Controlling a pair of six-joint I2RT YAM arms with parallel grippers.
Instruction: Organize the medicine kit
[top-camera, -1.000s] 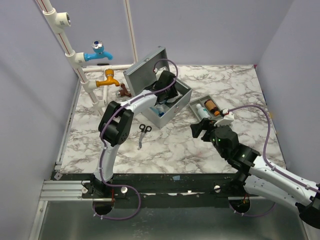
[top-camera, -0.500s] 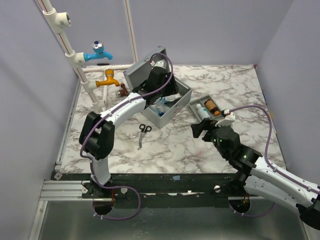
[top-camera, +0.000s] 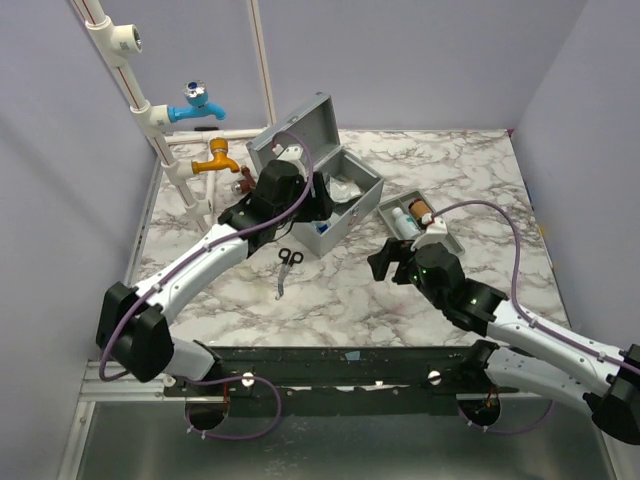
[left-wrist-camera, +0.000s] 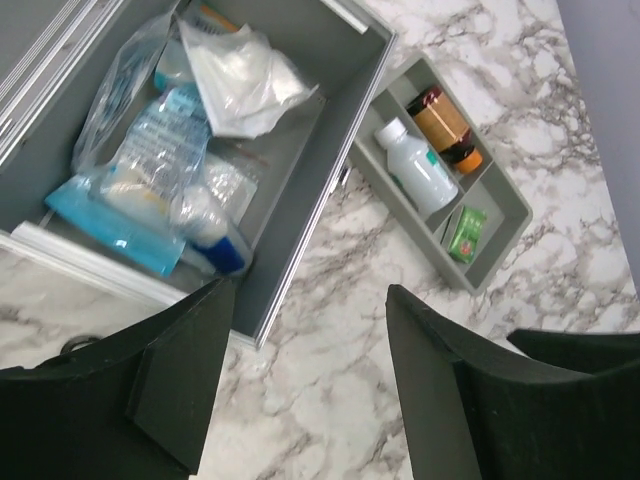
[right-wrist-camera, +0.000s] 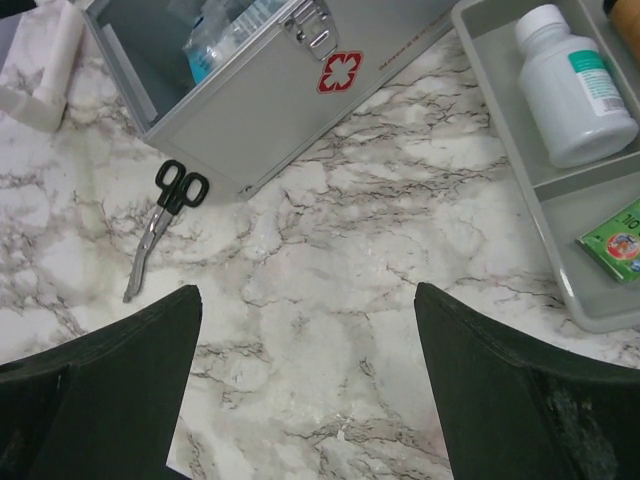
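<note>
The medicine kit (top-camera: 347, 218) stands open at the back centre, lid (top-camera: 290, 135) tilted back, with plastic packets (left-wrist-camera: 165, 165) inside. Its removable tray (top-camera: 440, 243) lies on the table to the right and holds a white bottle (left-wrist-camera: 418, 172), a brown bottle (left-wrist-camera: 440, 112) and a green packet (left-wrist-camera: 466, 232). My left gripper (top-camera: 308, 212) is open and empty, above the kit's near-left corner; the left wrist view (left-wrist-camera: 310, 340) looks down on the box and bare table. My right gripper (top-camera: 382, 262) is open and empty, above the table (right-wrist-camera: 305, 330) between kit and tray. The kit's front shows a red cross (right-wrist-camera: 340, 72).
Black-handled scissors (top-camera: 288, 266) lie on the marble in front of the kit and also show in the right wrist view (right-wrist-camera: 165, 215). White pipes with a blue tap (top-camera: 198, 105) and an orange tap (top-camera: 217, 158) stand at the back left. Purple walls close in the table.
My left gripper has pulled back out of the kit toward the near left, and has risen. My right gripper has shifted slightly left.
</note>
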